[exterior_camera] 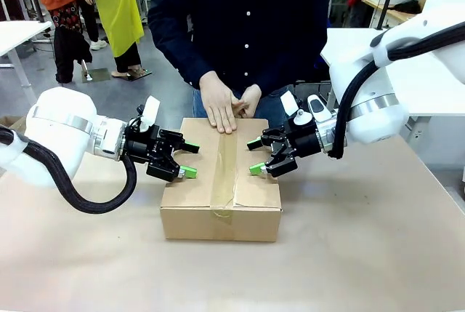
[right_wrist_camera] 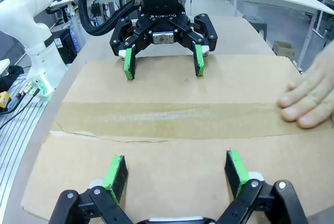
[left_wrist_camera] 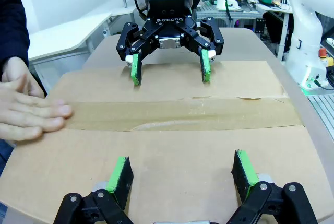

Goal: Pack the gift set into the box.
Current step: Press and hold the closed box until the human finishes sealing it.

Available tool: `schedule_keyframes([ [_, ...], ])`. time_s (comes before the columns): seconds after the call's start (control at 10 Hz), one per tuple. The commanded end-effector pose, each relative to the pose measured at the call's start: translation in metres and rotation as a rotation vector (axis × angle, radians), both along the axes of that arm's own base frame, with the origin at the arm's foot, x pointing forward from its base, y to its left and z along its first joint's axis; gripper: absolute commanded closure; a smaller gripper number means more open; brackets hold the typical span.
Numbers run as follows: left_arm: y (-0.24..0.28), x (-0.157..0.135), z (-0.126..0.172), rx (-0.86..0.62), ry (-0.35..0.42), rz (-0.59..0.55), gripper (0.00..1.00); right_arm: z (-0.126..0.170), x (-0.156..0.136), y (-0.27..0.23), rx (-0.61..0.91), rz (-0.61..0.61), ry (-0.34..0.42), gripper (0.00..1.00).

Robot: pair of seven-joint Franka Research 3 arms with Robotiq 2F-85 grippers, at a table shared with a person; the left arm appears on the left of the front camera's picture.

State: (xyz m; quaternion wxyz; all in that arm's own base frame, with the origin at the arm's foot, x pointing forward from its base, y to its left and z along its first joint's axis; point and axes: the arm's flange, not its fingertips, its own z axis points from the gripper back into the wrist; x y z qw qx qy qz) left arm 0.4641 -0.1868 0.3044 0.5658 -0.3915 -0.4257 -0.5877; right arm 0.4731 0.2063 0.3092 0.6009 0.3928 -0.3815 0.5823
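The brown cardboard box [exterior_camera: 221, 181] sits in the middle of the table with its flaps closed and a strip of tape [exterior_camera: 224, 170] along the seam. The gift set is hidden. A person's hands [exterior_camera: 221, 101] press on the far end of the lid. My left gripper [exterior_camera: 187, 159] hangs open at the box's left edge, its pads [left_wrist_camera: 121, 174] just over the lid [left_wrist_camera: 172, 156]. My right gripper [exterior_camera: 255, 156] hangs open at the right edge, nothing between its pads [right_wrist_camera: 236, 165]. Each wrist view shows the other gripper across the lid: the right one [left_wrist_camera: 169, 70], the left one [right_wrist_camera: 163, 62].
The tan table [exterior_camera: 363, 254] has free room in front of and beside the box. The person stands at the far edge. White tables [exterior_camera: 18, 36] and other people stand in the background.
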Motion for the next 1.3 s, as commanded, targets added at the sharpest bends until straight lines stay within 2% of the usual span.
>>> schedule_keyframes([
  [0.0, 0.0, -0.0014, -0.0017, -0.004, -0.002, 0.006, 0.0, -0.0006, -0.0006, -0.0003, -0.002, 0.0, -0.003, 0.0],
  [1.2, 0.0, -0.0014, -0.0017, -0.004, -0.002, 0.006, 0.0, -0.0006, -0.0006, -0.0003, -0.002, 0.0, -0.003, 0.0],
])
